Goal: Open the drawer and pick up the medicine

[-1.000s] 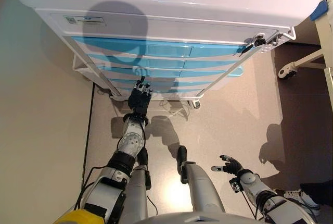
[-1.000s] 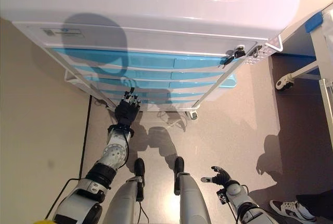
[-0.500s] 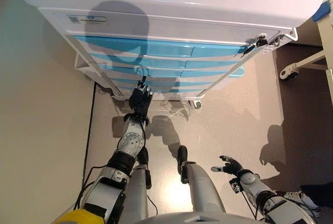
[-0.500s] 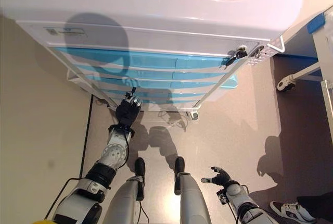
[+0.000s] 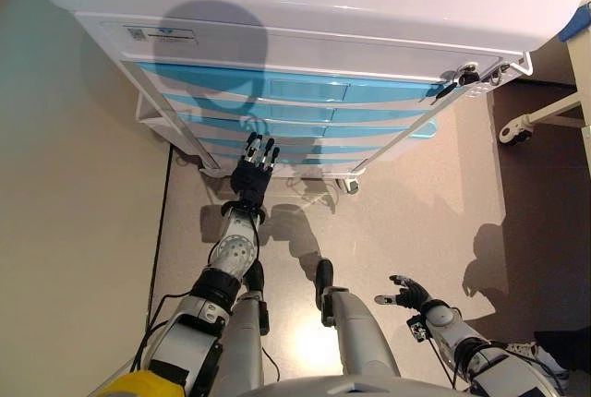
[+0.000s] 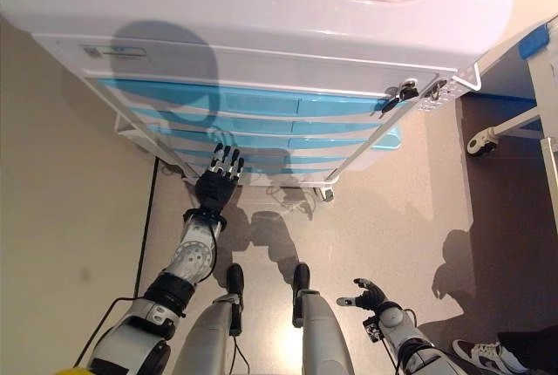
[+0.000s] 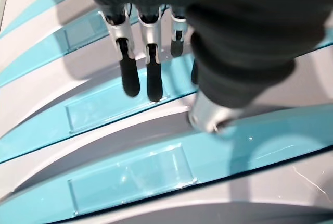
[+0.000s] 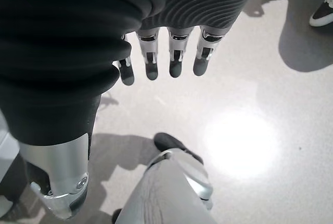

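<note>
Floor pale and glossy, white cart, blue drawers closed.

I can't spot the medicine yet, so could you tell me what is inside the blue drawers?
Nothing inside shows: the blue drawers all look shut, only their fronts visible. The left hand reaches toward the lower ones, fingers straight.

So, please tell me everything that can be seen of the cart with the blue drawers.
The cart is white, of smooth plastic by its look, with a rounded top and a stack of light blue drawer fronts, each with a clear label window. All the drawers look shut. It stands on castors on the floor. The left hand, fingers straight, reaches to the lower drawers; whether it touches is unclear.
</note>
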Controlling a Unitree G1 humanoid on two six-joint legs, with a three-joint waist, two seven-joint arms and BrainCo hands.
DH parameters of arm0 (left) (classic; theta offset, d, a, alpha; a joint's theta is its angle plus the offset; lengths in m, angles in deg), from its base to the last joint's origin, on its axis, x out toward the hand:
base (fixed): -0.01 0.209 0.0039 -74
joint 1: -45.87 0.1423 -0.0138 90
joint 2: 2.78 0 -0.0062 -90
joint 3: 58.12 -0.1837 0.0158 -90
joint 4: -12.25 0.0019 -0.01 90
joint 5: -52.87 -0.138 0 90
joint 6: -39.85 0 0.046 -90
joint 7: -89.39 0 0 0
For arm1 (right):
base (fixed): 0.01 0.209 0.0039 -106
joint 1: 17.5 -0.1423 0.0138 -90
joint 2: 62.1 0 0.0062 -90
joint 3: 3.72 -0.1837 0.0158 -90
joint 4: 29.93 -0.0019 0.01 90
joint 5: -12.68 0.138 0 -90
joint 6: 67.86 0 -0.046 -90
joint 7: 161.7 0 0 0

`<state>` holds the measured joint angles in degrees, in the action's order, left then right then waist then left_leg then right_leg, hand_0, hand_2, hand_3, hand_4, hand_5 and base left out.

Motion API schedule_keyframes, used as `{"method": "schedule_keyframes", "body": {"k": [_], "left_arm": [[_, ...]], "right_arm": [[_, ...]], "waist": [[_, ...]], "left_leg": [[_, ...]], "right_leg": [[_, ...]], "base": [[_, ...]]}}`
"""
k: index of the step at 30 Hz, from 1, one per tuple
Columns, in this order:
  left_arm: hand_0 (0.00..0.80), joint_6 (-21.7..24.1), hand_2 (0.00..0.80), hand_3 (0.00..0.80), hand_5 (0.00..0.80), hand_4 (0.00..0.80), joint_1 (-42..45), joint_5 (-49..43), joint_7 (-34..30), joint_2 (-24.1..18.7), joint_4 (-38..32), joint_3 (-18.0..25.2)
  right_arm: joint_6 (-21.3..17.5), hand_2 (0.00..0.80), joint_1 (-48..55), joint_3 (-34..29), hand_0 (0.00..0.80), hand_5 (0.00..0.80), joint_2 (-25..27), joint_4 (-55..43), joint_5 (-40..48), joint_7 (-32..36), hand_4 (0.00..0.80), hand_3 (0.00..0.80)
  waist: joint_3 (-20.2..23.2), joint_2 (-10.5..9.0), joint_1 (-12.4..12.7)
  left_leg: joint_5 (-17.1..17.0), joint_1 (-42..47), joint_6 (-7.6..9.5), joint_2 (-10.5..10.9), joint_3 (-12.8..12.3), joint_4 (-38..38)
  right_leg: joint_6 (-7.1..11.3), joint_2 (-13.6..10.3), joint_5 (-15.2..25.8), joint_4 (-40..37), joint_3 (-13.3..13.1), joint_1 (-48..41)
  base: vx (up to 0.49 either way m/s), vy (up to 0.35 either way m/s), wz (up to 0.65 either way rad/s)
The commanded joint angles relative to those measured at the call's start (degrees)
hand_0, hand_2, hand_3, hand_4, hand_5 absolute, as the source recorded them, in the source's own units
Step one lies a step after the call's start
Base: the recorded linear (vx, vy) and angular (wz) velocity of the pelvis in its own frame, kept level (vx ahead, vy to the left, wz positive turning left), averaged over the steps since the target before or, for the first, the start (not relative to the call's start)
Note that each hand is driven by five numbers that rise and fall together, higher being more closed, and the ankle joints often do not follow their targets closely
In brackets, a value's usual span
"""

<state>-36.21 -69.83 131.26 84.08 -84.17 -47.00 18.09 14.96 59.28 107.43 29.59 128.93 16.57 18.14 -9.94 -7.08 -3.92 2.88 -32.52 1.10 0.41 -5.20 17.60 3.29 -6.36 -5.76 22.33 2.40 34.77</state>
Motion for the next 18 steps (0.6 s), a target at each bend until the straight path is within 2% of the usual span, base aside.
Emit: {"method": "schedule_keyframes", "body": {"k": [1, 18], "left_arm": [[0.0, 2.0, 0.0, 0.0, 0.0, 0.0, -10.5, -3.2, -4.5, 2.4, -12.3, -2.0], [0.0, 3.5, 0.0, 0.0, 0.0, 0.0, -11.1, -3.6, -0.3, 3.3, -8.5, -0.1]], "right_arm": [[0.1, 0.0, 1.9, 1.1, 0.0, 0.0, 2.5, 0.7, -0.1, -0.4, 0.0, 0.0], [0.6, 0.0, 1.7, 0.8, 0.0, 0.0, 2.3, 0.9, -0.4, -1.2, 0.0, 0.0]], "waist": [[2.8, 1.8, 0.3], [2.3, 1.67, 0.4]], "left_leg": [[2.5, -0.6, -0.43, 0.7, 3.0, 1.2], [2.6, -0.7, -0.62, 0.4, 2.7, 1.5]], "right_leg": [[0.52, 1.9, 6.1, -2.8, 1.6, 0.0], [0.49, 1.7, 5.8, -2.7, 1.6, 0.0]], "base": [[0.0, 0.0, 0.0], [0.0, 0.0, 0.0]]}}
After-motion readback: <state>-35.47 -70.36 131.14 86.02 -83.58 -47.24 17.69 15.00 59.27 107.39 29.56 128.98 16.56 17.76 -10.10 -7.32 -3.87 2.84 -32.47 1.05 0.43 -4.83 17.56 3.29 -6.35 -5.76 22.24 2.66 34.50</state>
